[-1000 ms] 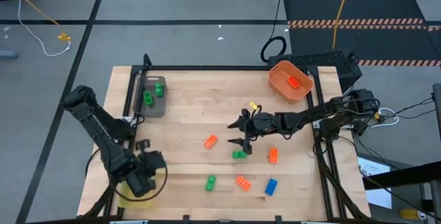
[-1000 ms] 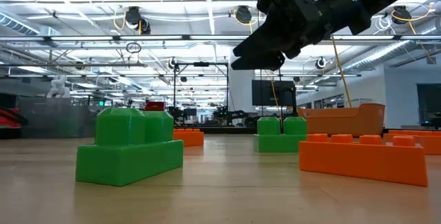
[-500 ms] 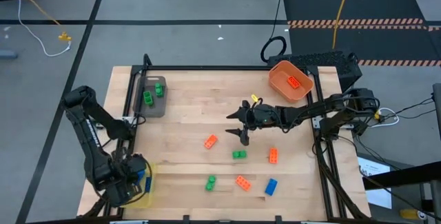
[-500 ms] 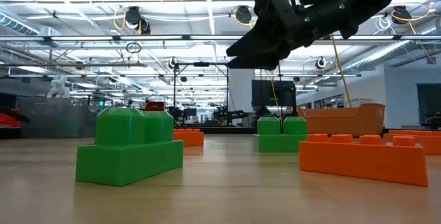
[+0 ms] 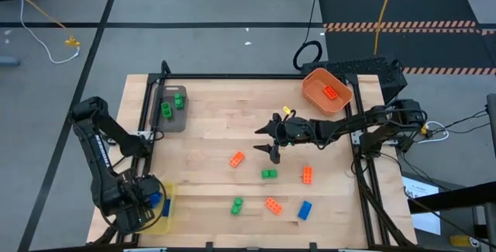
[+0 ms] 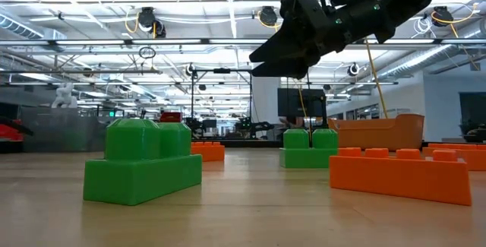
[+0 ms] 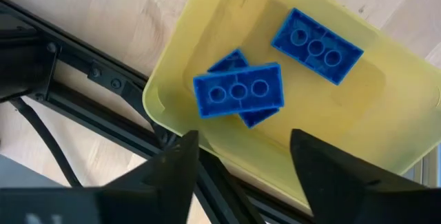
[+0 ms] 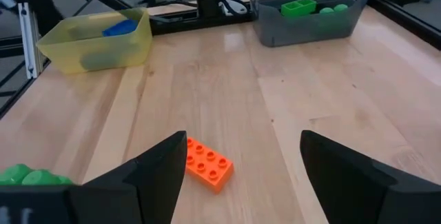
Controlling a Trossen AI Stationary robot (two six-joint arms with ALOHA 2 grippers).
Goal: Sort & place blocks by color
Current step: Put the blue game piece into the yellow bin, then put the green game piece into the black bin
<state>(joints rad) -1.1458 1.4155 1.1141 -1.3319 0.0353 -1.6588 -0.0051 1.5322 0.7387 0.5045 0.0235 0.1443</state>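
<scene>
My right gripper (image 5: pixel 266 145) hangs open above the middle of the table, and in its wrist view an orange block (image 8: pixel 205 163) lies flat on the wood between the two fingers, well below them. Other loose blocks rest on the table: green (image 5: pixel 268 174), orange (image 5: pixel 308 175), green (image 5: pixel 236 205), orange (image 5: pixel 272 204), blue (image 5: pixel 304 209). My left gripper (image 7: pixel 241 182) is open over the yellow bin (image 7: pixel 406 148) at the table's near left corner. Three blue blocks (image 7: pixel 238 92) lie in that bin.
A grey bin (image 5: pixel 172 106) holding green blocks stands at the far left, and an orange bin (image 5: pixel 327 91) with an orange block at the far right. Black frame rails run along the table's edges. Bare wood lies between the grey bin and the loose blocks.
My left arm has drawn back toward the table's near left corner, uncovering the yellow bin and the blue blocks in it. My right gripper has moved toward the far edge and risen a little, still open. No block on the table has moved.
</scene>
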